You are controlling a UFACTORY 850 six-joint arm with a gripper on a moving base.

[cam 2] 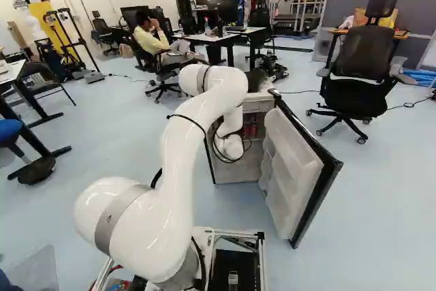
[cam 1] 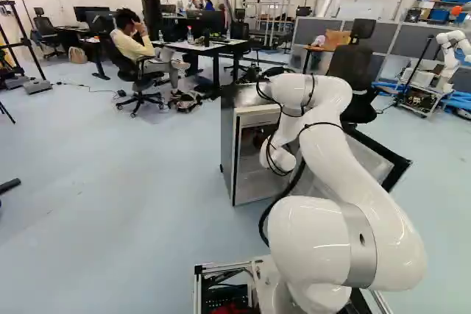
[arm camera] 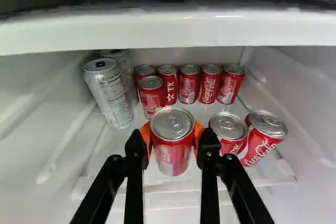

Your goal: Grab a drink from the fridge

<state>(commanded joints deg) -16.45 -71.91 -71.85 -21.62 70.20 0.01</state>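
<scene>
In the wrist view my gripper point(arm camera: 172, 139) is shut on a red drink can point(arm camera: 172, 148), an orange pad on each side of it. Two more red cans point(arm camera: 229, 129) point(arm camera: 263, 137) stand close beside the right finger, the farther one leaning. A row of small red cans point(arm camera: 189, 85) stands farther back, with tall white cans point(arm camera: 109, 93) on the other side. The open fridge point(cam 1: 228, 137) is ahead of the base, and my arm's wrist reaches into its opening. In both base views the gripper itself is hidden.
The open fridge door point(cam 2: 296, 168) stands to the right of the arm, its shelves facing it. A black office chair point(cam 2: 361, 66) is beyond the door. Above the cans runs the compartment's white front edge point(arm camera: 168, 32). Another robot point(cam 1: 450, 53) stands at the far right.
</scene>
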